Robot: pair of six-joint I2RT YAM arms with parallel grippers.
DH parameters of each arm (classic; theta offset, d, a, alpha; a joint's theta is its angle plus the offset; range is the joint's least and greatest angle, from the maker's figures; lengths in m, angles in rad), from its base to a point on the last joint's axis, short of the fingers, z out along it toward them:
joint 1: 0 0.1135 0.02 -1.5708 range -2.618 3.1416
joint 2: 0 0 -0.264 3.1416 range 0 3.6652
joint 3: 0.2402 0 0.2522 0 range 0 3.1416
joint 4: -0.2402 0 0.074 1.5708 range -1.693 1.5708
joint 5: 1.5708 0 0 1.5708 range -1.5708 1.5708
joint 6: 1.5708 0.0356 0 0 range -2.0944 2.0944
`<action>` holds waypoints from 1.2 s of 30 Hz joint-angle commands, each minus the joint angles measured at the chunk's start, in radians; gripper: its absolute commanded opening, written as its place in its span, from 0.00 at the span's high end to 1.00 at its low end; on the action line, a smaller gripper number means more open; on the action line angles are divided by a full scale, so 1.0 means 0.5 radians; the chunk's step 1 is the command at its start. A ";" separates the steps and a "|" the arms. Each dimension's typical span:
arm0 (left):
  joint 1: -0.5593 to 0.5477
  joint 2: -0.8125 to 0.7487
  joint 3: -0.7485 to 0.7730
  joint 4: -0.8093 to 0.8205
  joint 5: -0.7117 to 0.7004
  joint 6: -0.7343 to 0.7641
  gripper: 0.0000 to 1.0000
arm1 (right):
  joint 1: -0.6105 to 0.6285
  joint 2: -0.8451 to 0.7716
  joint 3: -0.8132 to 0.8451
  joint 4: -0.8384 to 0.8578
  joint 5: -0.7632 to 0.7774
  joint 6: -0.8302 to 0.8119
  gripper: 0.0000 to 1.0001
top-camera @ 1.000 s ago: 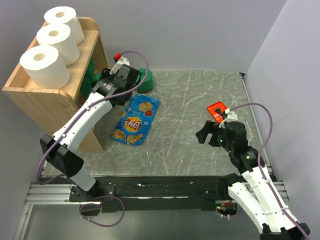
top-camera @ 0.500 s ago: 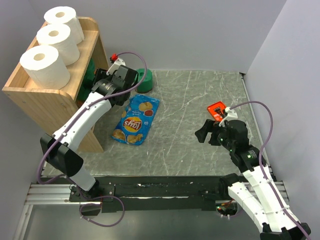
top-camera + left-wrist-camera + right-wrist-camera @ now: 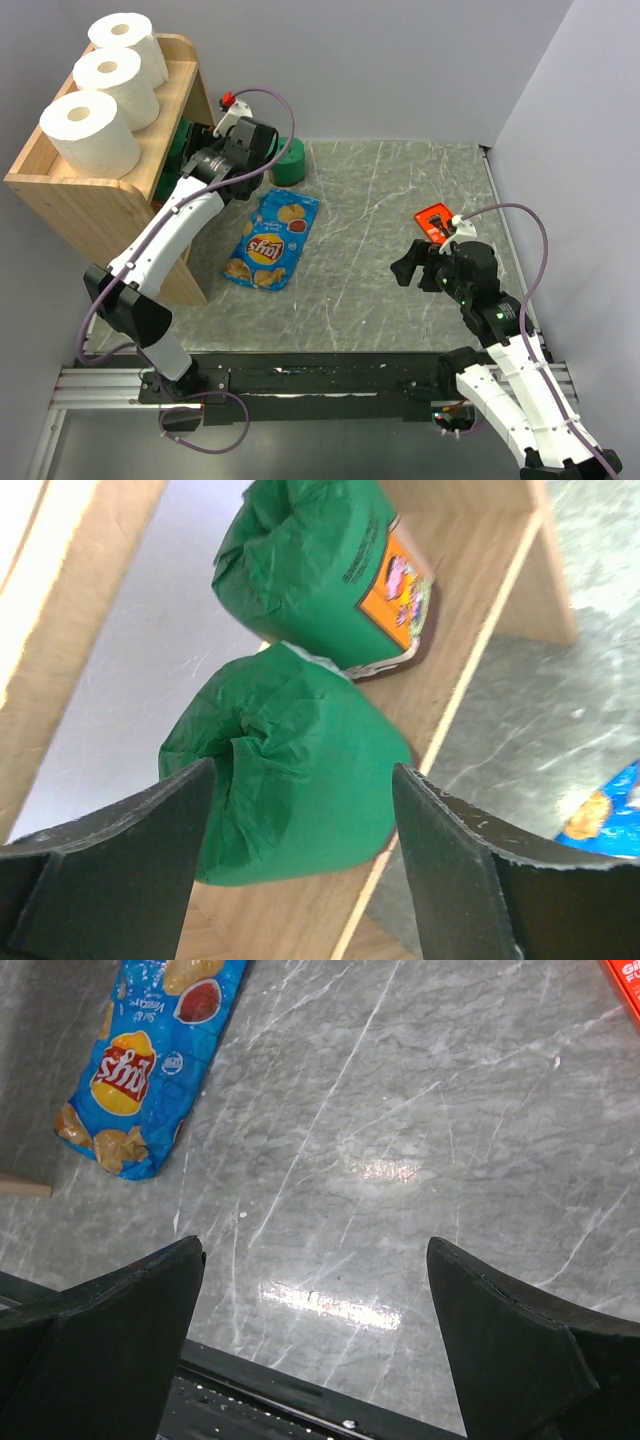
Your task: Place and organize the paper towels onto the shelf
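Over the last second the left gripper [image 3: 303, 770] had spread its jaws, letting go of a green paper towel roll [image 3: 300, 830] that sat on the shelf [image 3: 470, 600], on a lower tier beside a second green roll [image 3: 310, 570]. The right gripper [image 3: 315, 1245] stayed wide open above the table [image 3: 400, 1110], unmoved.

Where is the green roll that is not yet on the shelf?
In the top view, that green roll stands on the table near its far edge, right of the shelf and beyond the chip bag.
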 commanded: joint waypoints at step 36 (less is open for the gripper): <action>0.190 -0.123 -0.385 -0.142 0.201 -0.387 0.43 | -0.006 -0.116 0.041 0.018 -0.012 0.031 0.01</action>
